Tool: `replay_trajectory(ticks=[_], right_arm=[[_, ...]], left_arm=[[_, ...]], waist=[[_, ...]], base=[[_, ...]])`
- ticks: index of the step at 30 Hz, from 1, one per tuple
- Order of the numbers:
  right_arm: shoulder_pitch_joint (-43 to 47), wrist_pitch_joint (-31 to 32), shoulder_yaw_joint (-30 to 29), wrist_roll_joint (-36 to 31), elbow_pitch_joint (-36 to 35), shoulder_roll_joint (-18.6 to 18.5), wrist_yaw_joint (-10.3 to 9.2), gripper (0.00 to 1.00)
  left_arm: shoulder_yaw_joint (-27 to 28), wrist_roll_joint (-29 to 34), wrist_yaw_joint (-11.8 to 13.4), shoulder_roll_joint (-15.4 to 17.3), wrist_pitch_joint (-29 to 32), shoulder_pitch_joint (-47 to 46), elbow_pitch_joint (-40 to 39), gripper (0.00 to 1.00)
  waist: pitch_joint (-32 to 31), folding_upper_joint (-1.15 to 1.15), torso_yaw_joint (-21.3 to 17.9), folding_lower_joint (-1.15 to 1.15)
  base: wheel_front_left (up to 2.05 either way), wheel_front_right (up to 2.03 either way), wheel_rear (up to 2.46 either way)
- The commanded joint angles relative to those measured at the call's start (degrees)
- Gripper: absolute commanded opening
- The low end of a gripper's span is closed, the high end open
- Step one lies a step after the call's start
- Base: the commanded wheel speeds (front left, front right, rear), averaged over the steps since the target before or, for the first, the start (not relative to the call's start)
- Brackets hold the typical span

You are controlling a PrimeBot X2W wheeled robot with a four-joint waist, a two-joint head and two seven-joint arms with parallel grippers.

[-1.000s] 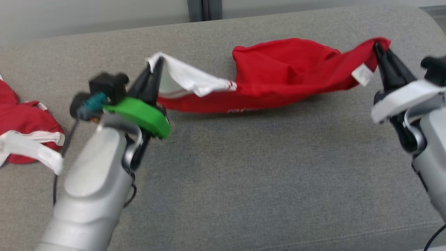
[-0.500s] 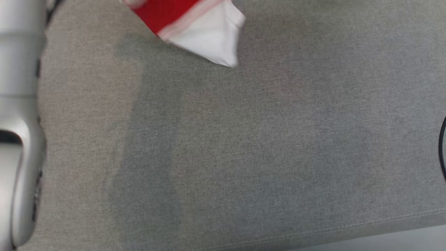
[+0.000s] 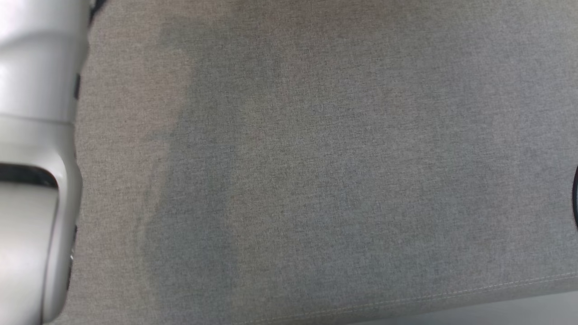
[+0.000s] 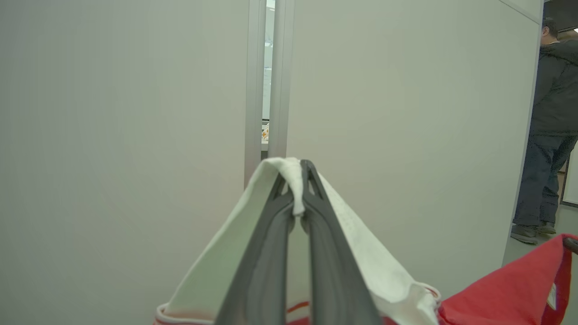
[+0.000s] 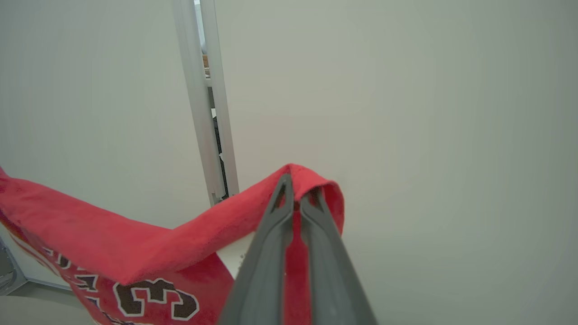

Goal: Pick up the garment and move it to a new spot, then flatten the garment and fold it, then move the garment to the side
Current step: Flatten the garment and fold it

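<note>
Jaws closed on the garment (image 4: 510,293): your left gripper (image 4: 298,180) holds its white edge, right gripper (image 5: 295,194) the red. Its white corner at 12 o'clock left the head view.

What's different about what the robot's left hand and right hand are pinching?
The left gripper pinches a white part of the garment, while the right gripper pinches a red part. Near the left gripper the cloth has thin red stripes; near the right gripper it has dark letters edged in white. Both grippers are shut on the same garment, lifted in front of a pale wall.
</note>
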Motion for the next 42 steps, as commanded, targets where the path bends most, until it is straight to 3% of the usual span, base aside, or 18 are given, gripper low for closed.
replay_trajectory(ticks=[1,4,7,12,18,23,31,42], right_arm=[[2.7,-0.9,0.8,1.1,-0.9,-0.5,-0.08,0.0],[9.6,-2.0,2.4,2.9,-3.3,-1.8,-0.08,0.0],[17.7,-2.4,3.0,4.6,-6.2,-3.0,-0.08,0.0],[31.5,-2.4,-0.7,5.1,-12.4,-4.5,-0.08,0.0],[48.1,-2.4,-5.4,4.2,-19.0,-4.0,-0.08,0.0],[60.6,-2.4,-9.1,3.5,-21.5,-2.0,-0.08,0.0],[75.3,-2.4,-14.5,0.1,-21.6,0.8,-0.08,0.0],[86.2,-0.5,-20.5,-4.8,-20.6,3.4,-0.09,0.0]], left_arm=[[-0.1,0.1,-0.4,0.6,-0.6,2.9,-0.8,0.0],[1.1,-0.4,-0.2,0.8,-1.1,10.9,-3.6,0.0],[3.2,1.0,1.7,1.3,-1.1,21.8,-11.0,0.0],[6.2,2.6,5.0,0.3,-1.0,42.1,-24.5,0.0],[8.4,3.4,8.2,-1.0,-1.0,64.6,-36.6,0.0],[8.2,2.3,8.6,-1.4,-1.0,78.8,-41.1,0.0],[7.2,1.1,8.7,-1.6,-1.0,91.7,-41.6,0.0],[4.2,0.6,9.0,-1.5,-1.0,99.1,-40.5,0.0]], waist=[[-0.3,0.0,0.0,-0.01],[-1.7,0.0,-0.1,-0.01],[-3.6,0.0,-0.3,-0.01],[-6.9,0.0,-0.4,-0.01],[-10.1,0.0,-0.7,-0.01],[-13.5,0.0,-0.6,-0.01],[-17.7,0.0,0.0,-0.01],[-20.3,0.0,0.3,-0.01]], base=[[0.0,0.0,0.0],[0.0,0.0,0.0],[0.0,0.0,0.0],[0.0,0.0,0.0],[0.0,0.0,0.0],[0.0,0.0,0.0],[0.0,0.0,0.0],[0.0,0.0,0.0]])
